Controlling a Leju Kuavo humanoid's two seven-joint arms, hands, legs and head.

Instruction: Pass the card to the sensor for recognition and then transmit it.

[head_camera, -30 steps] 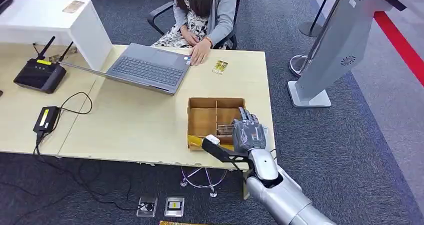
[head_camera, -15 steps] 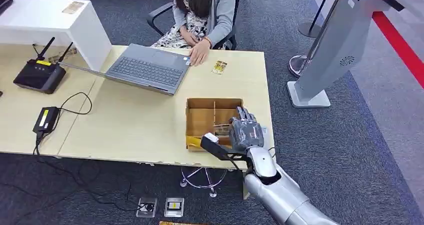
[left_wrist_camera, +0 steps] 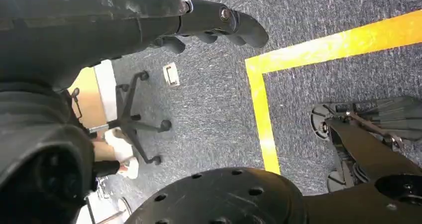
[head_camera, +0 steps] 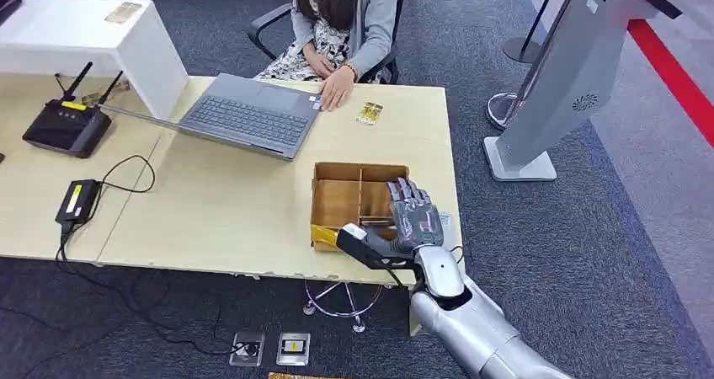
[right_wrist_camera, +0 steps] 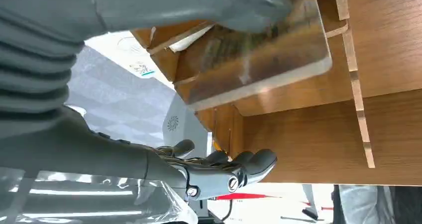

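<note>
One pale wooden table (head_camera: 236, 210) is seen, with an open laptop (head_camera: 248, 120) at its far side and a compartmented wooden box (head_camera: 337, 198) near its front edge. Over the box's right compartment the right hand (head_camera: 412, 219) is poised, and a brown card (right_wrist_camera: 259, 59) is loose under its thumb. The left hand (left_wrist_camera: 219, 22) is hung above the carpet with fingers curled on nothing.

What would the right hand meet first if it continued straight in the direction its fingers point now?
The right hand is over the wooden divided box, fingers pointing toward its far side. It would probably meet the box's far wall first; if it passes above that, bare table follows. Its height is unclear.
</note>
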